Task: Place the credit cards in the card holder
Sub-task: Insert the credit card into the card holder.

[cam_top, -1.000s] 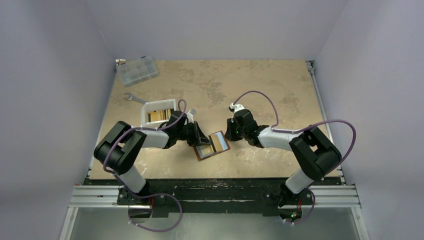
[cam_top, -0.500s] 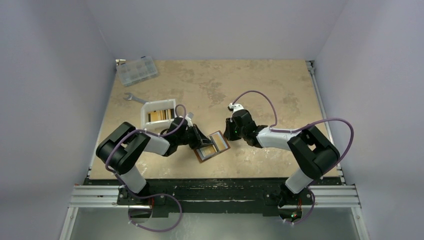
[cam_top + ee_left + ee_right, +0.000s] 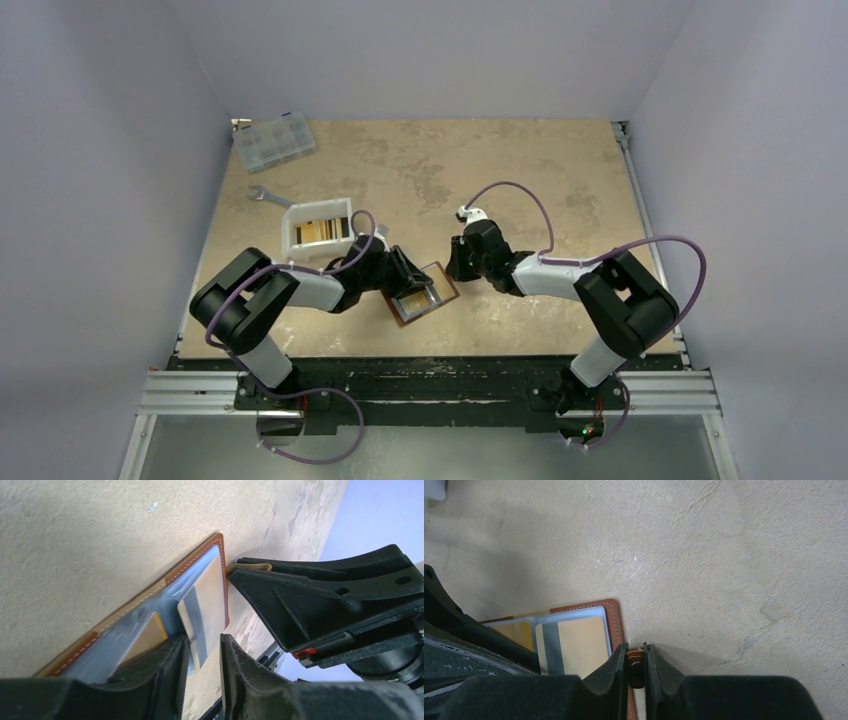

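Card holder is laid open near the white tray, credit cards tucked inside; its snap tab is pinched by the right gripper; the left gripper is held slightly parted.

- Card holder: brown stitched leather, lying open on the table, grey slots facing up.
- Orange-yellow credit card: tucked in a slot.
- Tan credit card, grey-striped: just beside it.
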You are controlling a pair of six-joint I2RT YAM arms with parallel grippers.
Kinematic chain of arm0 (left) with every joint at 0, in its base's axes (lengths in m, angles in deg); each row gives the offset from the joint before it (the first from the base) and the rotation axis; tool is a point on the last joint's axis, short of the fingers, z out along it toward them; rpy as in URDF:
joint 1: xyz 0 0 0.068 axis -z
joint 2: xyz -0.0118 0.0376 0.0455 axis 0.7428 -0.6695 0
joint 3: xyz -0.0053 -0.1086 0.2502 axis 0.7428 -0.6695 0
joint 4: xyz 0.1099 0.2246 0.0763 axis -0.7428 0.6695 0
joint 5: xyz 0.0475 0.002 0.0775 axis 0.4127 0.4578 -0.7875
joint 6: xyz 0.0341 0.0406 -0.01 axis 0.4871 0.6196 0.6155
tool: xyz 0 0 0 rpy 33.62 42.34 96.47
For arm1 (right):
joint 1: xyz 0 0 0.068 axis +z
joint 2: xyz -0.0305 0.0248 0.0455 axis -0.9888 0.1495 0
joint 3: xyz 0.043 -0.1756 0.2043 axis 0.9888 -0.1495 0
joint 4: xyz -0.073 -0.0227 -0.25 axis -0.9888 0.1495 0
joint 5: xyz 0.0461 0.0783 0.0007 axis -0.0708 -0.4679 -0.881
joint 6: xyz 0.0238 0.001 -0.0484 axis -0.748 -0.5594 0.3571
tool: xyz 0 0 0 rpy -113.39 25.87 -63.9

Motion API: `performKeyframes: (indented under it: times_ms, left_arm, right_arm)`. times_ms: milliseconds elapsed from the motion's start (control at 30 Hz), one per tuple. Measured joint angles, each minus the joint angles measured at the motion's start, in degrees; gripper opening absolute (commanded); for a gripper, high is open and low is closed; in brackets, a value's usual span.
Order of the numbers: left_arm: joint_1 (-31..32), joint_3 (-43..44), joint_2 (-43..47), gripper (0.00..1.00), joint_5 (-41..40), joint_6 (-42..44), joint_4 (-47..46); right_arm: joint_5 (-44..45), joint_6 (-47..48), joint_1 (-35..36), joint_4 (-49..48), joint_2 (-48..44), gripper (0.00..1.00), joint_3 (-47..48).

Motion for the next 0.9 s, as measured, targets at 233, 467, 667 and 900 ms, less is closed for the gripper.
performKeyframes:
  times_ms: [233,467,667,900]
  left_arm:
    - [0.22,8.96,2.69,0.45,-0.96,5.75,19.76]
    - [0.17,15.72,3.72,0.45,-1.01,13.42,36.26]
    - [-0.09,20.44,4.79,0.41,-2.69,20.79,46.01]
    - [0.44,21.16,4.66,0.29,4.04,24.11,39.23]
  right_arm:
    - [0.42,-2.58,0.31,-0.66,0.07,0.0,-0.33]
    - [0.66,-7.15,0.22,-1.53,-2.64,0.0,-3.56]
    - [1.86,-9.64,0.02,-1.36,-6.56,0.0,-7.34]
    - [3.65,-11.67,-1.09,0.94,-10.78,0.04,-10.16]
